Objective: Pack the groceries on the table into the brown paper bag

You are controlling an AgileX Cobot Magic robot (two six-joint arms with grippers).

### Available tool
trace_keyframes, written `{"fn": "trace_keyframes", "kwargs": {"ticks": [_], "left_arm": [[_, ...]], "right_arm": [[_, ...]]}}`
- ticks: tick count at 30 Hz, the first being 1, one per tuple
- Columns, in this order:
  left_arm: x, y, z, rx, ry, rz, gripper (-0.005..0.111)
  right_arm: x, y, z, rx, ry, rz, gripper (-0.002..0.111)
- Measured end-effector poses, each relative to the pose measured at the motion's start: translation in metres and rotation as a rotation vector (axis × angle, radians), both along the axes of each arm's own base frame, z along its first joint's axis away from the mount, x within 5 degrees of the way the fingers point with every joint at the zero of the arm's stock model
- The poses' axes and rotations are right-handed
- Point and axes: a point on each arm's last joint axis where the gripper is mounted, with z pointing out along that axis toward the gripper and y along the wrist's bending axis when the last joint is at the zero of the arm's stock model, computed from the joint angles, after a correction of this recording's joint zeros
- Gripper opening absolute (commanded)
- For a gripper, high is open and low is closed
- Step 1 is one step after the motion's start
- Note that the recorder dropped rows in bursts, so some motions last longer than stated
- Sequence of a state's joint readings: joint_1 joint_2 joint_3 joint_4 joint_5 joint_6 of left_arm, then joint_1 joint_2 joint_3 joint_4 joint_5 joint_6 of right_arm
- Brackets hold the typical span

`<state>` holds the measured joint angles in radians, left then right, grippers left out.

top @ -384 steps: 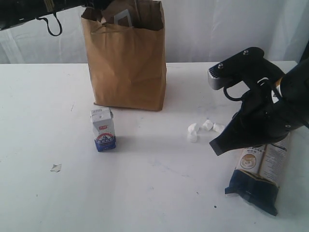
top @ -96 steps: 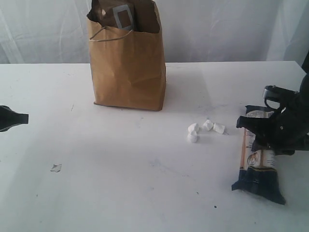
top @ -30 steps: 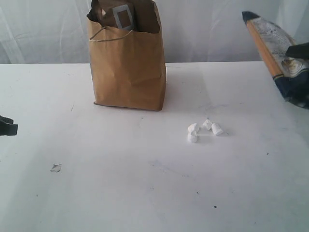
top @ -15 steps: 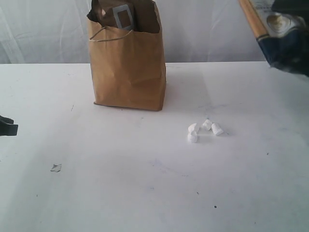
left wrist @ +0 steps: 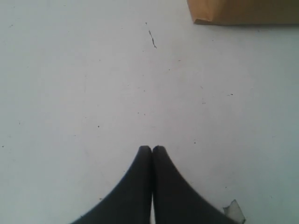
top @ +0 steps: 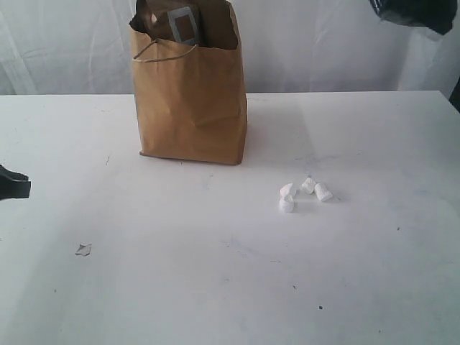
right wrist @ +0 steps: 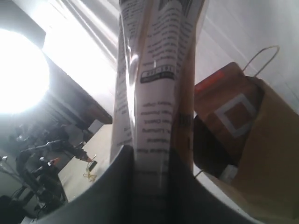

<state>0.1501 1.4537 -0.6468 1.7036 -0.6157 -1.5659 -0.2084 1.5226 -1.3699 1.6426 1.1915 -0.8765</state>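
The brown paper bag [top: 190, 86] stands upright at the back of the white table [top: 215, 273], with groceries showing in its open top. My right gripper [right wrist: 152, 156] is shut on the long dark-blue/cream packet [right wrist: 156, 79], held high in the air; only the packet's dark end [top: 417, 13] shows at the exterior view's top right corner. In the right wrist view the bag [right wrist: 252, 154] appears beside the packet. My left gripper [left wrist: 152, 149] is shut and empty, low over the table; its tip [top: 14, 185] shows at the left edge.
Several small white crumpled bits [top: 303, 194] lie right of centre on the table. A torn paper scrap [top: 83, 249] lies near the left front, also seen as a scrap [left wrist: 235, 211] by my left fingers. White curtains hang behind the table.
My right gripper picked the packet up from the table's right side and keeps lifting it, now almost out of the top of the exterior view. The left gripper has moved down and to the left, and closed.
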Motion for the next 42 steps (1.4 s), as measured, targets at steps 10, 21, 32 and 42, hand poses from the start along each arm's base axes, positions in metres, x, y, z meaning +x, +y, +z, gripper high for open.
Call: {"fn": "trace_keyframes", "kwargs": {"ticks": [10,21,32,42], "left_arm": [[0.0,-0.03,0.029,-0.348,-0.205,-0.22,0.006],[0.019,-0.04,0.079,-0.625,-0.509,-0.143,0.105],[0.023,-0.07,0.103,-0.599,-0.556,-0.32,0.105],[0.019,-0.125,0.13,-0.566,-0.645,-0.57,0.105]], "right_arm": [[0.015,0.045,-0.012,-0.004,0.017,0.164,0.0],[0.017,0.047,-0.015,-0.012,0.012,0.167,0.0],[0.017,0.047,-0.015,-0.038,-0.033,0.165,0.0],[0.016,0.047,-0.022,-0.166,-0.117,0.174,0.0]]}}
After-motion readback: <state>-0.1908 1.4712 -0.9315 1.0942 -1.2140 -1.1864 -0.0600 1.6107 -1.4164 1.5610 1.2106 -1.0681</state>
